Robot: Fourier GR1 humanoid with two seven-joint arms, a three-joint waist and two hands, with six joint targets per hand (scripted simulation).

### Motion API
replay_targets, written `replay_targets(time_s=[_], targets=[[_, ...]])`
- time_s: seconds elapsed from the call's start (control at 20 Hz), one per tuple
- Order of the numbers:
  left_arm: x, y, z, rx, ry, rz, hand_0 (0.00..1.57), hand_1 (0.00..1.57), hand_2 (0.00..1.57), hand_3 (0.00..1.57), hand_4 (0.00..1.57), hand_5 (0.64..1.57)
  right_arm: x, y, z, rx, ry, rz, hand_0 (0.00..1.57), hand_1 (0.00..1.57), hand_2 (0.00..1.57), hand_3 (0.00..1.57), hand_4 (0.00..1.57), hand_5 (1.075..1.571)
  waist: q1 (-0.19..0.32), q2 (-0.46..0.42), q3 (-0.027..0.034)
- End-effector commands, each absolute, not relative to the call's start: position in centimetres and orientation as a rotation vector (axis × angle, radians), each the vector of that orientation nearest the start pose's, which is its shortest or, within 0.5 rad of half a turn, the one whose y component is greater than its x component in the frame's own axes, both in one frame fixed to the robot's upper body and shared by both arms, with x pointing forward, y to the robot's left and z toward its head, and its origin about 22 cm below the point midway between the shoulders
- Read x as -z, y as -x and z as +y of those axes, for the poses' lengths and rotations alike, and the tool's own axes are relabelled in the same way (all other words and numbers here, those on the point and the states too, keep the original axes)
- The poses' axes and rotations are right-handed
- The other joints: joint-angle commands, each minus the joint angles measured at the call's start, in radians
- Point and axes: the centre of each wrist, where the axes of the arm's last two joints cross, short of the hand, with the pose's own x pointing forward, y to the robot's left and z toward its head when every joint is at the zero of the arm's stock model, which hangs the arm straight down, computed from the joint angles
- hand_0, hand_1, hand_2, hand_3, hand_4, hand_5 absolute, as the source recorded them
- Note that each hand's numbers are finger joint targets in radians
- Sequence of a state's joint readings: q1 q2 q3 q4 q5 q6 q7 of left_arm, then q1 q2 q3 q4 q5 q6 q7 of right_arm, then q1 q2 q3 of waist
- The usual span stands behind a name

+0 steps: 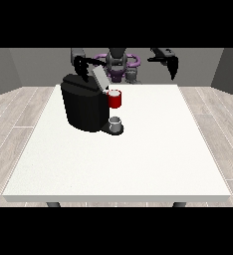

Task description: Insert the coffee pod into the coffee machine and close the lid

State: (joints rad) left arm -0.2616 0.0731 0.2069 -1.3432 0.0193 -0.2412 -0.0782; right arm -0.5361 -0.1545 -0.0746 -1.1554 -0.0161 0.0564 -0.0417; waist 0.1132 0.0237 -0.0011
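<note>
Two hands show, both raised near the table's far edge. The hand at the view's left (80, 66) hangs just behind the coffee machine (83, 107), close to its raised lid (99, 77); whether its fingers are spread or curled I cannot tell, nor whether it touches the lid. The hand at the view's right (171, 64) is lifted well off toward the far right corner, fingers pointing down, holding nothing that I can see.

Outward from the first hand, the lid stands tilted open over the machine, which sits on the far left part of the white table (138, 164). A red piece (115, 99), likely the holder with the coffee pod in it, sits at the machine's front. Below it a small grey cup (115, 121) rests on the base.

Closing looks like the remaining step. If the pod sits crooked, pressing the lid could jam it, and a push from behind might slide the machine forward.
</note>
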Motion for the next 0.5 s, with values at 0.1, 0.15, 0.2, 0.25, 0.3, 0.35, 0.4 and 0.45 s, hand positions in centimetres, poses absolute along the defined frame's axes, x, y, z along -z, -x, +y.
replay_targets(time_s=[0.1, 0.15, 0.2, 0.25, 0.3, 0.35, 0.4, 0.45], targets=[[-2.3, -30.7, 26.6, 0.104, 0.050, -1.670, 0.00, 0.00, 0.00, 0.00, 0.00, 1.571, -6.8, -37.8, -22.4, -0.277, -0.028, -1.664, 0.00, 0.00, 0.00, 0.00, 0.00, 1.571, -0.023, 0.017, 0.0011], [-1.3, -30.1, 26.9, 0.104, 0.041, -1.664, 0.00, 0.00, 0.00, 0.00, 0.00, 1.571, -6.7, -37.8, -22.0, -0.256, -0.029, -1.685, 0.00, 0.00, 0.00, 0.00, 0.00, 1.571, -0.026, 0.016, 0.0011], [-2.5, -30.3, 27.3, 0.134, 0.046, -1.673, 0.00, 0.00, 0.00, 0.00, 0.00, 1.571, -6.2, -38.0, -21.7, -0.252, -0.019, -1.678, 0.00, 0.00, 0.00, 0.00, 0.00, 1.571, -0.001, 0.025, 0.0011], [-2.5, -30.5, 27.0, 0.141, 0.053, -1.706, 0.00, 0.00, 0.00, 0.00, 0.00, 1.571, -6.7, -38.4, -22.4, -0.261, -0.012, -1.725, 0.00, 0.00, 0.00, 0.00, 0.04, 1.571, 0.000, 0.054, 0.0011], [-2.8, -30.6, 27.8, 0.129, 0.063, -1.697, 0.00, 0.00, 0.00, 0.00, 0.00, 1.571, -7.1, -38.7, -21.3, -0.247, -0.012, -1.701, 0.00, 0.00, 0.00, 0.00, 0.00, 1.571, 0.011, 0.045, 0.0011], [-2.0, -30.5, 26.3, 0.140, 0.044, -1.701, 0.00, 0.00, 0.00, 0.00, 0.00, 1.571, -8.2, -39.2, -21.7, -0.261, -0.006, -1.709, 0.00, 0.00, 0.00, 0.00, 0.00, 1.571, 0.001, 0.057, 0.0011], [-1.8, -30.3, 27.0, 0.135, 0.080, -1.694, 0.00, 0.00, 0.00, 0.00, 0.00, 1.571, -8.2, -39.2, -20.7, -0.266, -0.018, -1.707, 0.00, 0.00, 0.00, 0.00, 0.00, 1.571, 0.013, 0.049, 0.0010], [-1.1, -30.4, 26.8, 0.105, 0.057, -1.689, 0.00, 0.00, 0.00, 0.00, 0.00, 1.571, -7.6, -38.8, -20.6, -0.303, -0.041, -1.713, 0.00, 0.00, 0.00, 0.00, 0.00, 1.571, -0.015, 0.049, 0.0010]])
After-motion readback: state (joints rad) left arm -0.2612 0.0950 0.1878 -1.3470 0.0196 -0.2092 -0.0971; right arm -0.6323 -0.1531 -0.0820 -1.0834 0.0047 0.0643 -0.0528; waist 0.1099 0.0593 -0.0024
